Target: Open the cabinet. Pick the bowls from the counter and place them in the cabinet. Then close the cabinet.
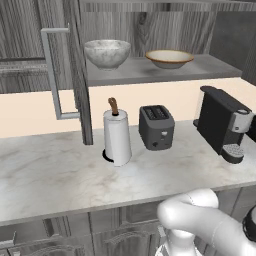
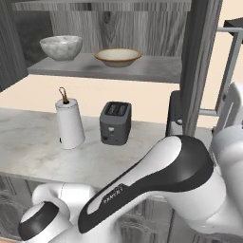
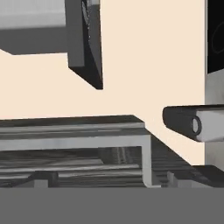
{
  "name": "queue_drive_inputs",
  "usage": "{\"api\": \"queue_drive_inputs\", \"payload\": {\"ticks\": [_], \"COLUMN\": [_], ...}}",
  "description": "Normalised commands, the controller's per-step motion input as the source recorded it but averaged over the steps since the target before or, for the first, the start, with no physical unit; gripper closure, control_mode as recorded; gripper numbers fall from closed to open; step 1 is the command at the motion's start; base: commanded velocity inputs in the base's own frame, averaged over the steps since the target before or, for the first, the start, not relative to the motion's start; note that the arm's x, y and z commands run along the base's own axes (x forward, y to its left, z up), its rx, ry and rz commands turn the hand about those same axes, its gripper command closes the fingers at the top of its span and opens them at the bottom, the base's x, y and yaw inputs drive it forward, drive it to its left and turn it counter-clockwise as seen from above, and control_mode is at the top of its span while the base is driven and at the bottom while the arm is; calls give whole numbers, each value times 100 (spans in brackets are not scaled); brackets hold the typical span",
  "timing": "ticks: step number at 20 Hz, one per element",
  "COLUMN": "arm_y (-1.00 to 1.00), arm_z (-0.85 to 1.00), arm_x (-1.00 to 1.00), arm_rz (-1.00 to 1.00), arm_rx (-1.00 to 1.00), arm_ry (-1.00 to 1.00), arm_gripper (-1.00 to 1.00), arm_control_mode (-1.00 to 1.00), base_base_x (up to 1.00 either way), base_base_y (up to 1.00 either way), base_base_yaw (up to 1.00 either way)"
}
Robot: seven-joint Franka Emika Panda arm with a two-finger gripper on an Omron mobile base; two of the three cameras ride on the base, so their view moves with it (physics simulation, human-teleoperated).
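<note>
My end effector's jaws stand wide apart, holding nothing. Both bowls sit on the open cabinet point(image 1: 75, 75) shelf: speckled bowl point(image 1: 107, 53) at 9 o'clock of the tan bowl point(image 1: 169, 58).

Both bowls sit on the shelf point(image 1: 150, 72) inside the cabinet point(image 1: 145, 25), whose doors stand open. The deeper bowl point(image 1: 107, 53) is toward the shelf's left end; the wider bowl point(image 1: 169, 58) lies to its right, near but apart. Below, on the bench point(image 1: 60, 175), three things stand along the back edge: a paper towel roll point(image 1: 117, 136) at left, a toaster point(image 1: 156, 127) just right of it, and a coffee machine point(image 1: 222, 122) toward the right end. The open left door point(image 1: 80, 70) hangs above the bench, left of the roll.
</note>
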Motion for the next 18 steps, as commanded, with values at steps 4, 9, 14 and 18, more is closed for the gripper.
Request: {"api": "queue_drive_inputs", "payload": {"ticks": [4,9,14,18], "arm_y": [-15,-25,-54,-60], "arm_z": [-22,-23,-1,0], "arm_x": [41,49,27,6], "arm_rz": [3,4,1,0], "arm_rx": [0,0,1,1], "arm_ry": [0,0,0,-2], "arm_gripper": [-100,-100,-100,-100], "arm_control_mode": [-100,-100,-100,-100], "base_base_x": [0,0,0,0], "base_base_y": [0,0,0,0], "base_base_yaw": [0,0,0,0]}}
